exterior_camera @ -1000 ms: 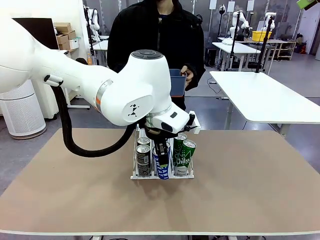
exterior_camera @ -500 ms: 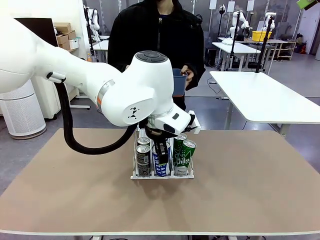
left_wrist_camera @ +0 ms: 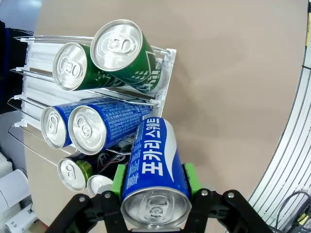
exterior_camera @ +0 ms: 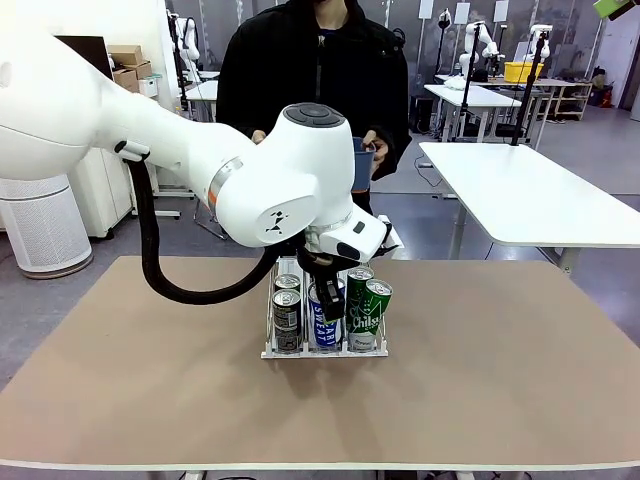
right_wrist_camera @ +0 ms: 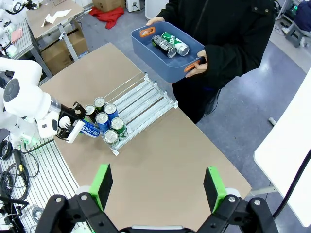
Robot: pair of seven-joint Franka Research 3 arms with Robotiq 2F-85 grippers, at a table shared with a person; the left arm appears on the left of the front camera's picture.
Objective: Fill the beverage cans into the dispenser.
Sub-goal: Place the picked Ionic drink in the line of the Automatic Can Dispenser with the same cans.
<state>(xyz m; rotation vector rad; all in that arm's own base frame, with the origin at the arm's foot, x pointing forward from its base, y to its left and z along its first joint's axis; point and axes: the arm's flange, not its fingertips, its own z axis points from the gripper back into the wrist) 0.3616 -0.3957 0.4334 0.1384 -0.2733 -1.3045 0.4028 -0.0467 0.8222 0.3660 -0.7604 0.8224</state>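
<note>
Jaws of the left gripper (left_wrist_camera: pixel 155 178) clamp a slim blue can (left_wrist_camera: pixel 153 155) before the white wire-railed dispenser (left_wrist_camera: pixel 35 51) (seemingly to feed its middle lane).

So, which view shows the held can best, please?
Left wrist view: the blue can sits close up, label readable, in the left gripper. The front view half-hides it behind that gripper; the right wrist view shows it tiny.

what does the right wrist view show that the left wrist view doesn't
Right wrist view: a person holding a blue bin with two cans inside, and the open right gripper high above the table. Left wrist view: close up, the green pads pressed on the blue can, its white lettering readable. Both: the dispenser with racked cans, and the left gripper shut on that blue can.
</note>
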